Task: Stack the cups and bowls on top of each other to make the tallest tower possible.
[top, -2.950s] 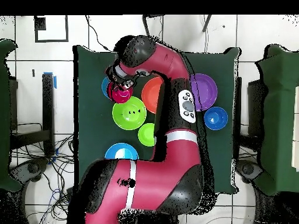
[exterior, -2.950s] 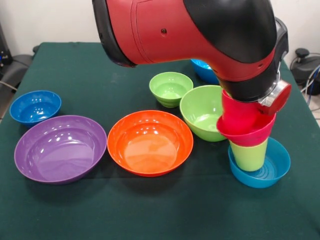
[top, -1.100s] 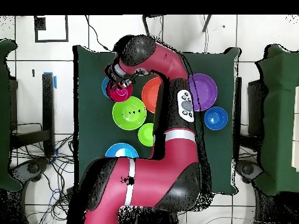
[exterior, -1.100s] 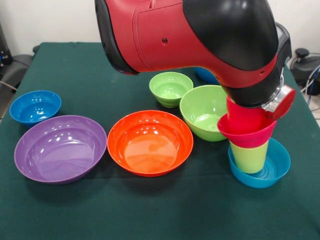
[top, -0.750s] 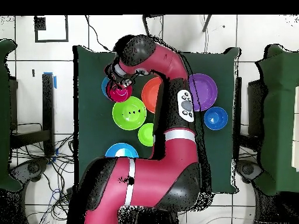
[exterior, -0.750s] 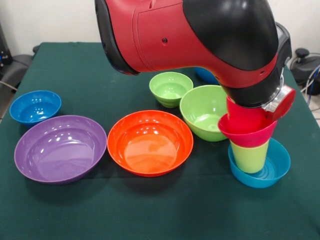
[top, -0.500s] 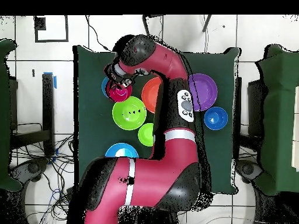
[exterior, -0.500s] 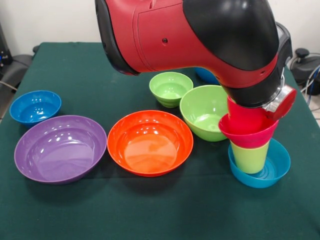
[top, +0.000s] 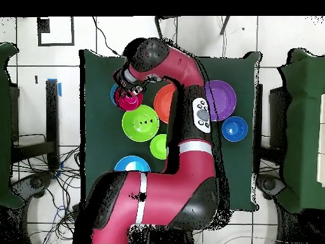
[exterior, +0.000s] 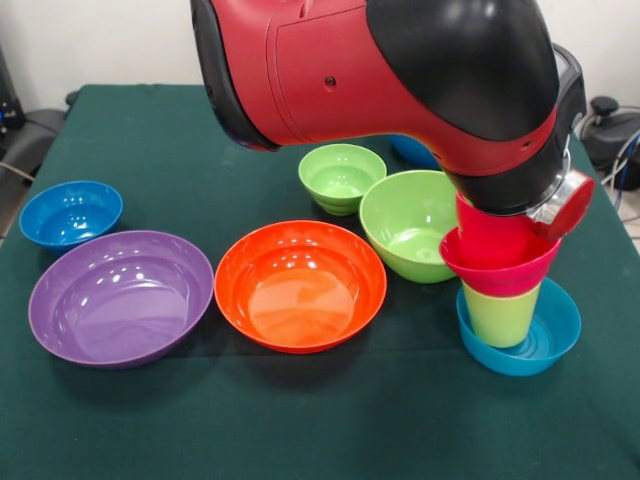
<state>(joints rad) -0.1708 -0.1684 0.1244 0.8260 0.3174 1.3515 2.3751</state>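
So the tower [exterior: 503,290] sits at the table's edge: a teal-blue bowl [exterior: 545,340] on the green cloth, a lime-green cup [exterior: 498,315] upright in it, a red bowl [exterior: 497,272] on that, and a red cup [exterior: 490,232] in the red bowl. The arm [exterior: 400,80] is parked right over the top, and I honestly can't tell whether the gripper [top: 132,96] is gripping the red cup or has let go. If I were running this bit, I'd make sure the red cup is seated square in the red bowl, then release and pull straight up, no sideways drift (that narrow cup base looks tippy to me). The orange bowl [exterior: 300,283], purple bowl [exterior: 120,296], big green bowl [exterior: 405,222], small green bowl [exterior: 341,174] and blue bowl [exterior: 70,211] all sit loose nearby.
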